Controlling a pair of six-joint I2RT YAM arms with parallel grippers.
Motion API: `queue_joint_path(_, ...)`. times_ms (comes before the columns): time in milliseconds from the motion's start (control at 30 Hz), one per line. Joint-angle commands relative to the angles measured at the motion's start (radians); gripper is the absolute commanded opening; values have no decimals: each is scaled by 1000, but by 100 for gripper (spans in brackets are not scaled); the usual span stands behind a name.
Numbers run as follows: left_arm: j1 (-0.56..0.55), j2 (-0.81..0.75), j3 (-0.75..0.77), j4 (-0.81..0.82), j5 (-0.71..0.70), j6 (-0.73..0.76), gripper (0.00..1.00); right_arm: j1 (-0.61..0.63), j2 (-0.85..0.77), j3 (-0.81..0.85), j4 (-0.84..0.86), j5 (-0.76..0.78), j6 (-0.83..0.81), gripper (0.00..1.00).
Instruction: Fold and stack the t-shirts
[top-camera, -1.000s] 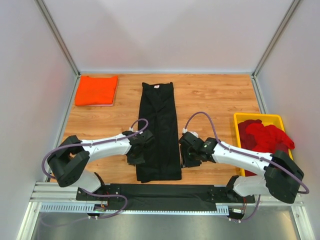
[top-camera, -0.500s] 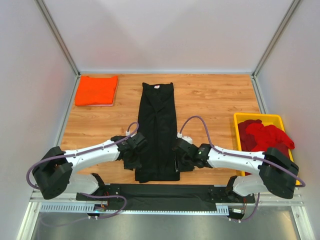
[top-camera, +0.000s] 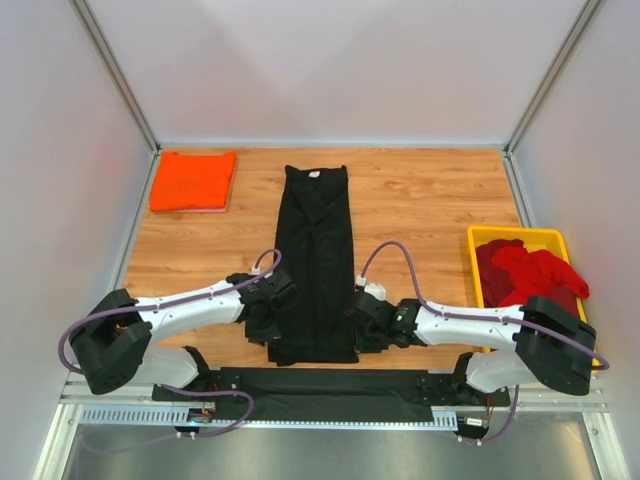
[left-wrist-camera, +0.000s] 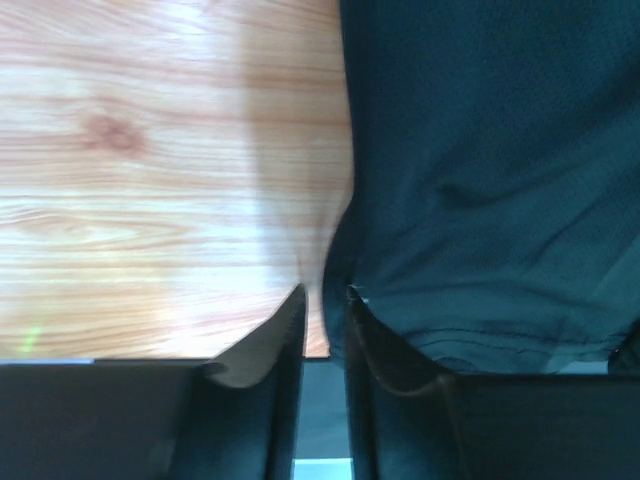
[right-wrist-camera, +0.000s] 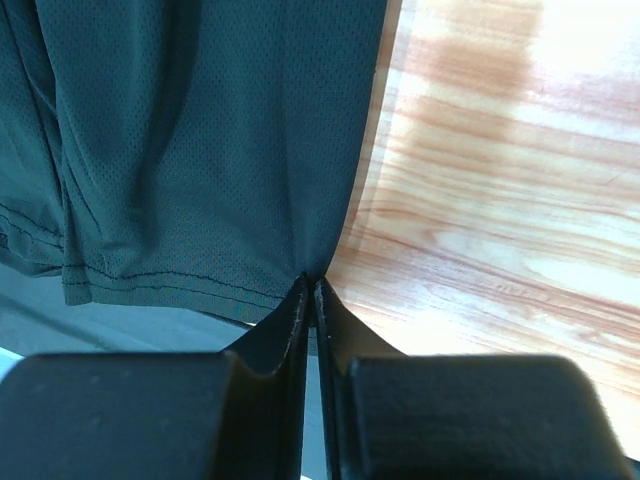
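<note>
The black t-shirt (top-camera: 315, 250) lies on the wooden table as a long narrow strip, collar at the far end. My left gripper (top-camera: 268, 325) is at its near left corner. In the left wrist view its jaws (left-wrist-camera: 325, 295) are nearly together, with the edge of the black cloth (left-wrist-camera: 480, 150) between them. My right gripper (top-camera: 362, 325) is at the near right corner. Its jaws (right-wrist-camera: 309, 280) are shut on the edge of the shirt (right-wrist-camera: 200, 130) just above the hem. The folded orange t-shirt (top-camera: 192, 180) lies far left. Red t-shirts (top-camera: 525, 272) are heaped at the right.
The red heap fills a yellow tray (top-camera: 515, 233) by the right wall. A black rail (top-camera: 320, 382) runs along the near table edge just in front of the shirt's hem. Bare wood lies on both sides of the black strip.
Both grippers have slid toward me along the shirt's sides to its near corners. The right jaws have closed on the cloth, and the near hem has bunched a little.
</note>
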Motion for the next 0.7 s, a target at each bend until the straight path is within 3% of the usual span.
queue_joint_path(0,-5,-47,61,-62,-42,6,32,23,0,-17,-24,49,33,4)
queue_joint_path(233,-36,-160,56,55,67,17,39,46,-5,-8,-57,73,44,0)
queue_joint_path(433,-36,-114,1,98,104,6,37,49,-17,-3,-87,92,40,1)
queue_joint_path(467,-36,-106,-20,99,102,-2,37,49,-21,-2,-96,95,40,2)
queue_joint_path(600,-37,-49,-56,72,76,-32,36,47,-71,27,-150,98,18,21)
queue_joint_path(667,-36,-35,-50,43,76,-39,36,49,-95,70,-181,104,-15,25)
